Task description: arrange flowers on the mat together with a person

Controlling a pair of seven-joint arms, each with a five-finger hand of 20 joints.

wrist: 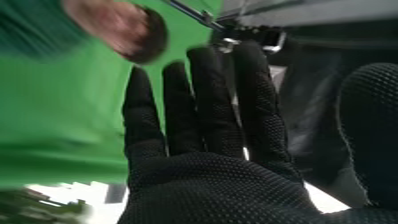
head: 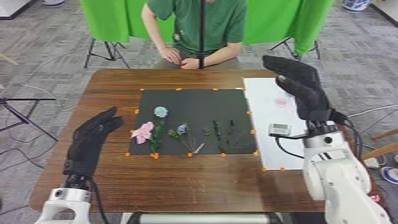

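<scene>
Flowers lie on the mat mid-frame, the darkest stems hard to make out. The left hand, at left, and right hand, upper right, have released fingers; the bottom edge crops both arms.

This looks like a robotics lab, or a room rigged as one. Two white robot arms come in over a brown wooden table, with black cables along them. Small orange marks line the edge of a dark mat, like a laid-out test area. Behind the table hangs a bright green cloth, with black stand legs below it. More wires trail across the grey floor, near another black stand at the left.
</scene>
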